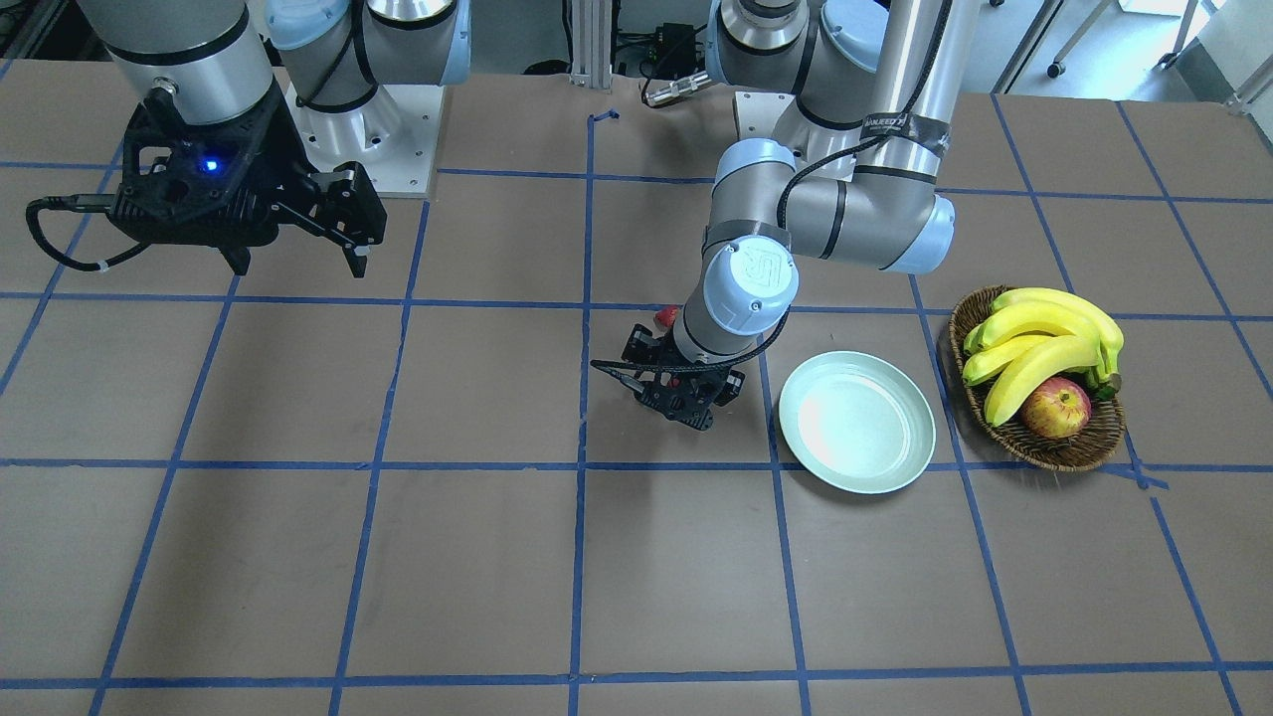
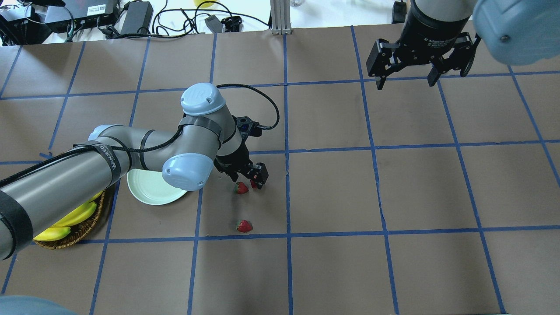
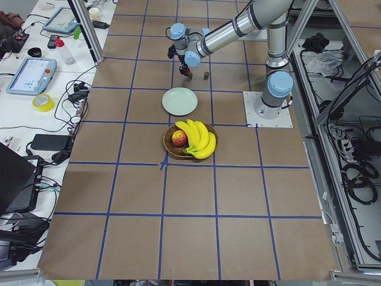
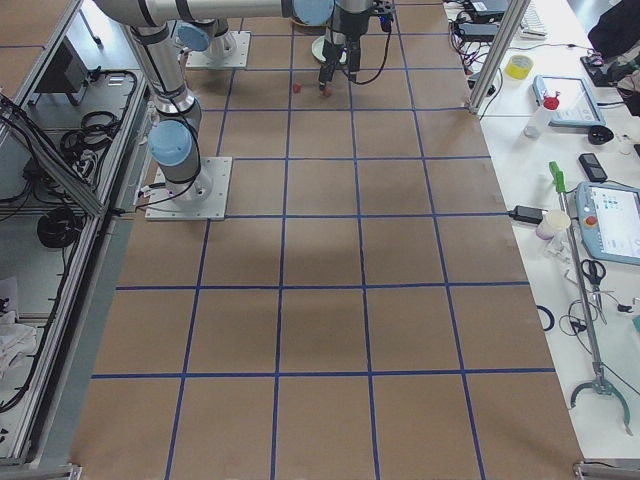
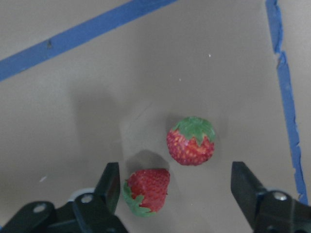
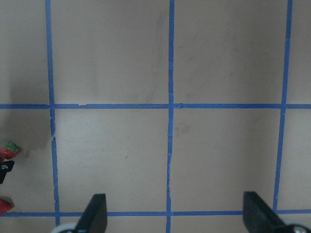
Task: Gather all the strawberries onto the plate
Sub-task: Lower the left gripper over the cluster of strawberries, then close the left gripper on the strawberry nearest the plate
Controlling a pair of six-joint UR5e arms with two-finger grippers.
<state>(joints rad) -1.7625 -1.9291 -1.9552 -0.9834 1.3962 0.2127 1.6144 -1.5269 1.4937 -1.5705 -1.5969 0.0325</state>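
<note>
Strawberries (image 5: 190, 141) are scattered on the table (image 1: 298, 557) near the empty plate (image 1: 855, 421); two are bracketed by the left gripper's (image 2: 248, 178) parted fingers (image 5: 111, 182), so nothing is in hand yet and one berry must be centred before closing

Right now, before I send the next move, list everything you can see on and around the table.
strawberries: three, red with green caps; two on the table under the left hand, one alone, nearer the robot's base.
plate: one, pale mint green, nothing on it, next to the wicker basket.
wicker basket: one, brown, toward the table's end on the robot's left.
bananas: one yellow bunch, in the basket.
apple: one, red-yellow, in the basket.
table: one, brown paper with a blue tape grid.
yellow tape roll: one, on the white side bench.
left hand: black, open, low over the two berries.
right hand: black, open, raised, away from the berries.
</note>
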